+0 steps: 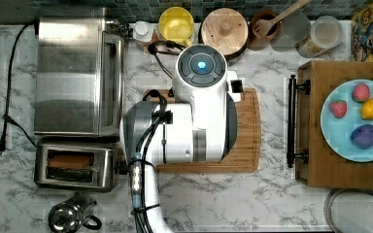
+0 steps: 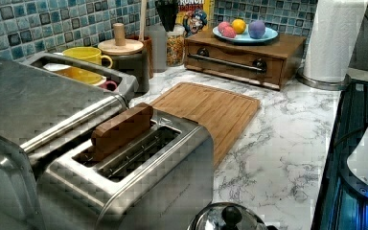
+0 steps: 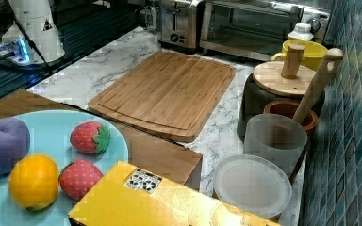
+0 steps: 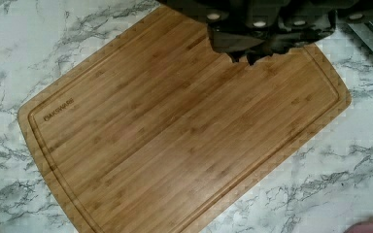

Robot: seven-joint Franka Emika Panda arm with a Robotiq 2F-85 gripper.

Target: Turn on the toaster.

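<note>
The toaster (image 1: 75,167) is a small brushed-steel box at the top view's lower left, with a brown slice standing in one slot. Its dark side lever (image 1: 121,168) points toward the arm. The toaster (image 2: 139,163) fills the foreground of the left view, the brown slice (image 2: 122,129) sticking up from it, and the toaster (image 3: 179,19) stands far back in the right view. My gripper (image 4: 247,57) hangs above the bamboo cutting board (image 4: 175,131), shut with nothing in it. The white arm (image 1: 199,111) covers the board in the top view, apart from the toaster.
A large steel toaster oven (image 1: 77,75) stands beside the toaster, and a small steel kettle (image 1: 70,216) on its other side. Mugs, jars and a utensil holder (image 1: 264,26) line the tiled wall. A wooden drawer box (image 1: 320,165) carries a blue plate (image 1: 340,141) of toy fruit.
</note>
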